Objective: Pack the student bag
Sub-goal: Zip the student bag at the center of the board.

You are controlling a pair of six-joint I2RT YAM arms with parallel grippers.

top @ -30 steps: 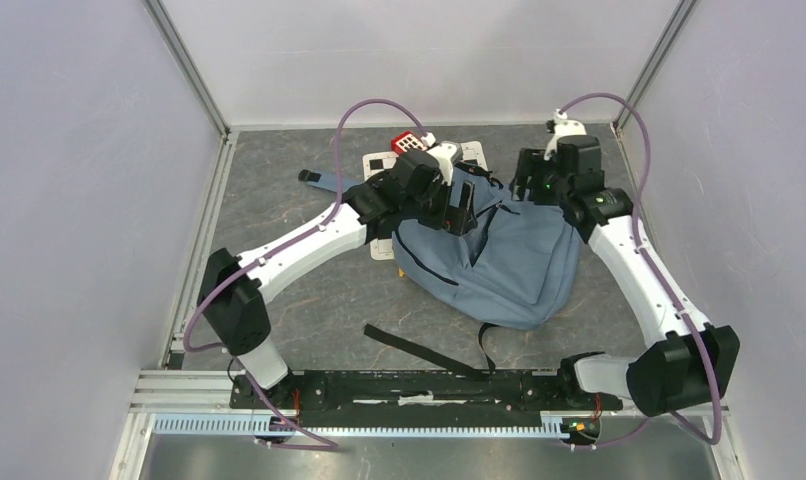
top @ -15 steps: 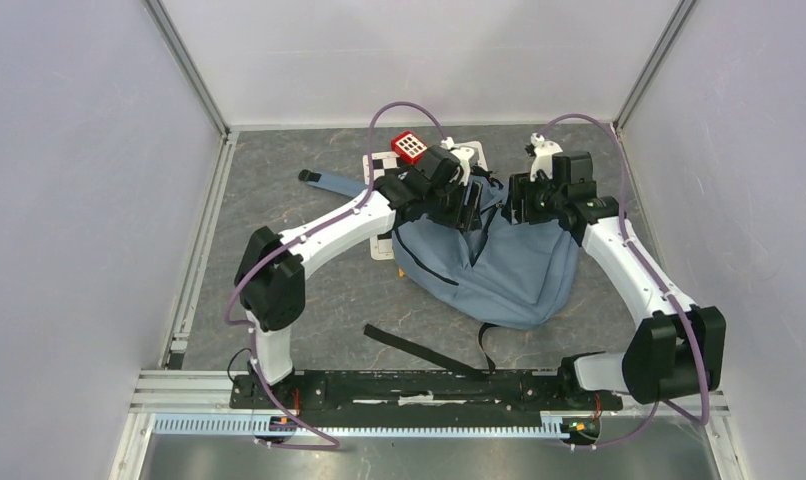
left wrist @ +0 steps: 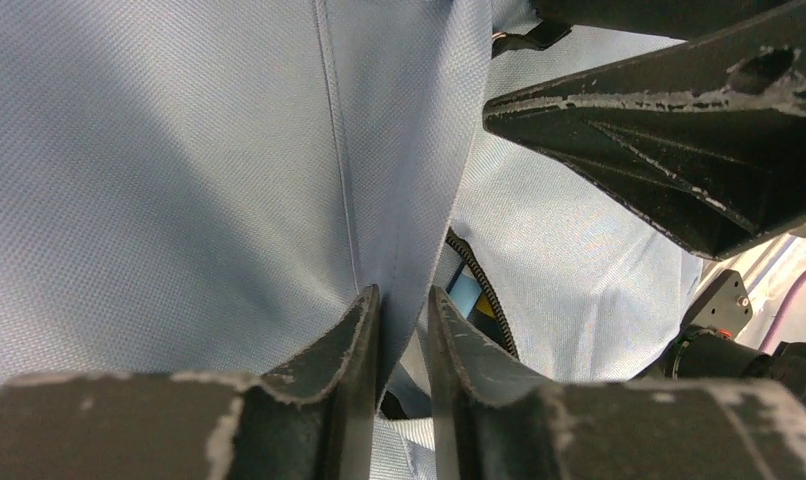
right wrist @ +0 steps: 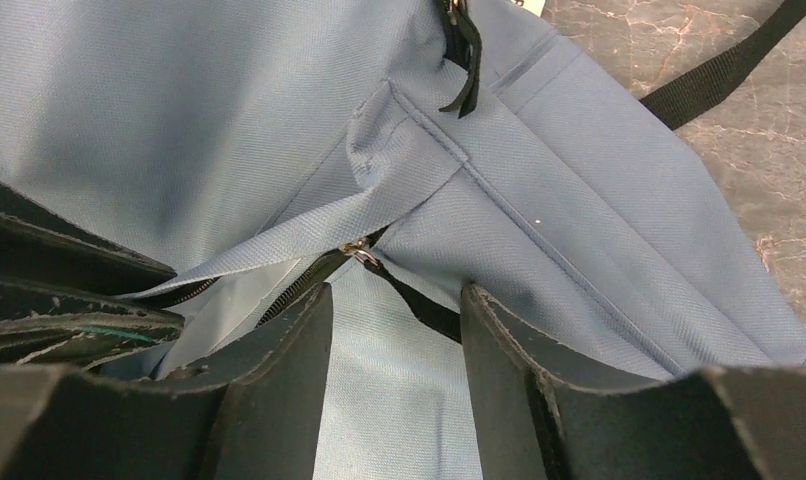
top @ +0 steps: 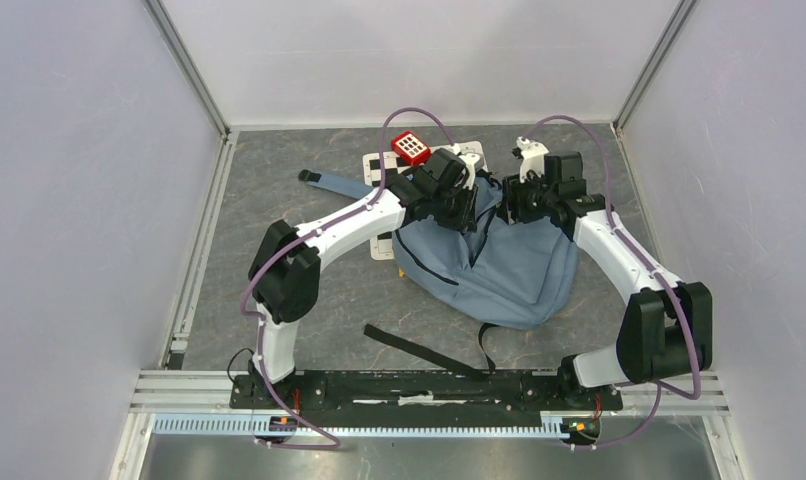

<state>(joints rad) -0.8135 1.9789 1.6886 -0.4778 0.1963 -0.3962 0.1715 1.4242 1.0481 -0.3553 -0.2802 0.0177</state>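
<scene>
1. The student bag [top: 499, 265], a blue-grey fabric backpack, lies slumped on the grey marbled tabletop [top: 279, 200], right of centre and toward the far side, between the two arms.
2. Both arms reach in to the bag's far, upper edge. The left hand [top: 466, 205] and the right hand [top: 512, 205] sit close together there.
3. In the left wrist view, the left hand [left wrist: 404, 305] is almost closed, its fingers pinching a fold of the bag's fabric [left wrist: 229, 180] beside a seam.
4. Just past that fold a dark zipper [left wrist: 484, 295] edges an opening. Something light blue and yellow shows inside, too small to name.
5. In the right wrist view, the right hand [right wrist: 394, 300] has its fingers apart with nothing clamped. They bracket the bag's fabric [right wrist: 579, 220] where a zipper [right wrist: 309, 280] and its metal pull lie; I cannot tell whether the tips touch the cloth.
6. A black strap [top: 419, 348] trails from the bag toward the near edge, and a blue strap [top: 329, 182] runs off to the left.
7. A red box with white squares [top: 410, 148] rests on a white card [top: 379, 163] just beyond the left hand.
</scene>
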